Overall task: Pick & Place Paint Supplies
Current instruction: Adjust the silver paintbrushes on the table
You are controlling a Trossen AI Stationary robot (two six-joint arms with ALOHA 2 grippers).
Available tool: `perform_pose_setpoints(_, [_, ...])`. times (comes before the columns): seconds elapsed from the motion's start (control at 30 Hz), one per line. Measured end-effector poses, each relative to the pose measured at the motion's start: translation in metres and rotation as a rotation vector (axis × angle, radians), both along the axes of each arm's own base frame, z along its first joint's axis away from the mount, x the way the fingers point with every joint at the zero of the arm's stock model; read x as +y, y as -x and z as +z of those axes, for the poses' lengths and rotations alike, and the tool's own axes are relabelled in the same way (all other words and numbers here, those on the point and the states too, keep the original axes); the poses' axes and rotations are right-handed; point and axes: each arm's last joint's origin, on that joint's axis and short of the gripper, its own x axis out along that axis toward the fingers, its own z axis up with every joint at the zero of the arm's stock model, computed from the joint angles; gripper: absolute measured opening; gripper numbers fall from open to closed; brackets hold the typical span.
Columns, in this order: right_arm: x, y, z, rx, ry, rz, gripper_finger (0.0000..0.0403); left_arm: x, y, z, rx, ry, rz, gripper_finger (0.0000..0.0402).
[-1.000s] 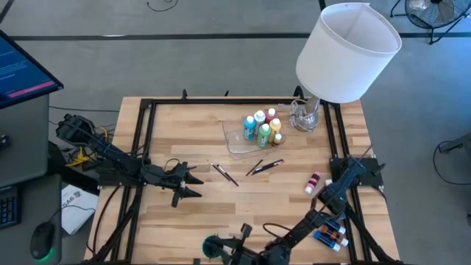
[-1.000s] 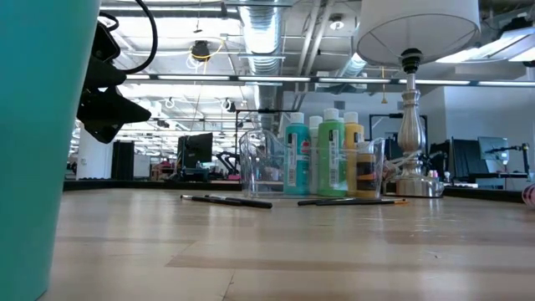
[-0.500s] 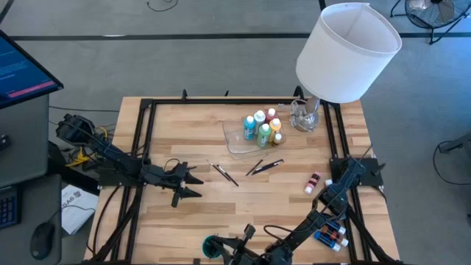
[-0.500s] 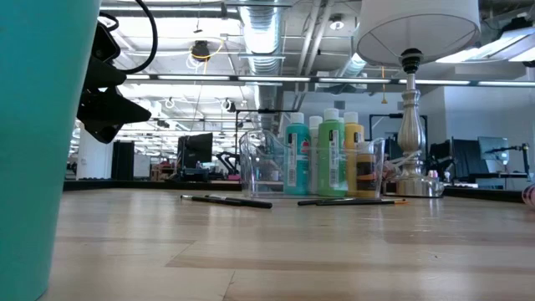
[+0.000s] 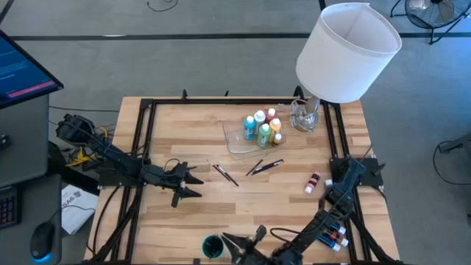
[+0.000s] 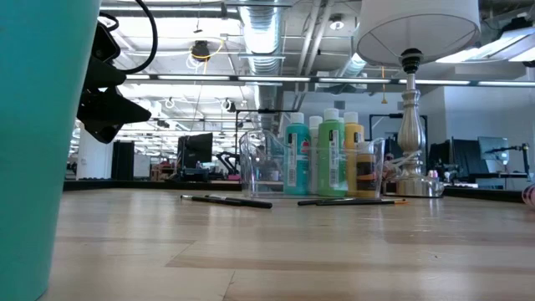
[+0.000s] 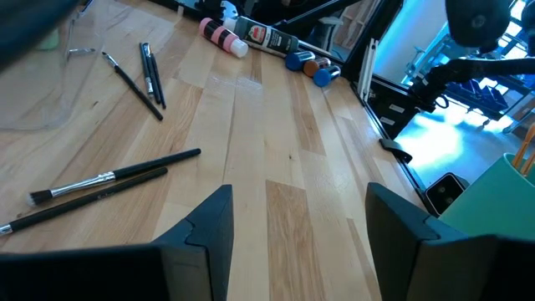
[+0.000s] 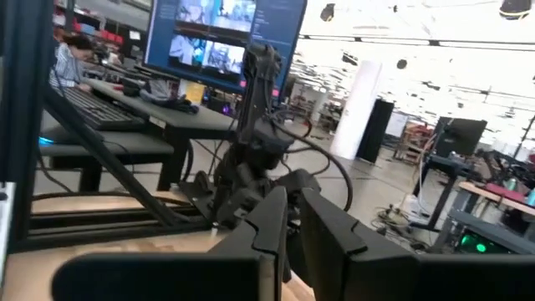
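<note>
Several white-capped paint bottles stand upright in a clear tray at the far middle, also visible in the low view. A pair and a group of three of dark brushes lie flat on the wood. A pink bottle lies on its side at the right. My left gripper hovers open left of the brushes, its fingers empty. My right gripper is at the near edge beside a teal cup, its fingers shut on nothing I can see.
A big white lampshade on a metal lamp base overhangs the far right corner. More small bottles lie by the right rail near the right arm. A black frame borders the table. Bare wood lies between brushes and cup.
My right gripper has risen at the near edge and rolled about its own axis, moving off the teal cup, whose mouth now shows whole from above. The bottles, brushes and cup have stayed where they were.
</note>
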Motion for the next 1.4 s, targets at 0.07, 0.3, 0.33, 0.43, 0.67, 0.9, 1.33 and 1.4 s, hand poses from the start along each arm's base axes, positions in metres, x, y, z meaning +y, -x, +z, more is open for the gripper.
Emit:
perform_pose_setpoints(0.07, [0.003,0.004,0.003,0.007,0.012,0.006,0.0026,0.0,0.0,0.0,0.0,0.0,0.0,0.0163])
perform_pose_setpoints(0.3, [0.004,0.005,0.002,0.015,0.0,-0.004,0.0016,0.0,0.0,0.0,0.0,0.0,0.0,0.0163])
perform_pose_setpoints(0.33, [0.003,0.004,0.002,0.01,-0.017,-0.011,0.0015,0.0,0.0,0.0,0.0,0.0,0.0,0.0163])
perform_pose_setpoints(0.43, [0.0,0.001,0.001,-0.016,-0.055,-0.014,0.0015,0.0,0.0,0.0,0.0,0.0,0.0,0.0163])
perform_pose_setpoints(0.67, [0.005,-0.005,-0.002,-0.112,-0.086,0.13,0.0014,0.0,0.0,0.0,0.0,0.0,0.0,0.0163])
perform_pose_setpoints(0.9, [0.013,-0.026,0.008,-0.083,-0.09,0.307,0.0014,0.0,0.0,0.0,0.0,0.0,0.0,0.0163])
perform_pose_setpoints(1.33, [-0.006,-0.055,0.021,0.347,-0.166,0.588,0.0014,0.0,0.0,0.0,0.001,0.008,0.002,0.0163])
perform_pose_setpoints(1.4, [-0.011,-0.05,0.034,0.397,-0.214,0.571,0.0014,0.0,0.0,0.0,0.001,0.01,0.002,0.0163])
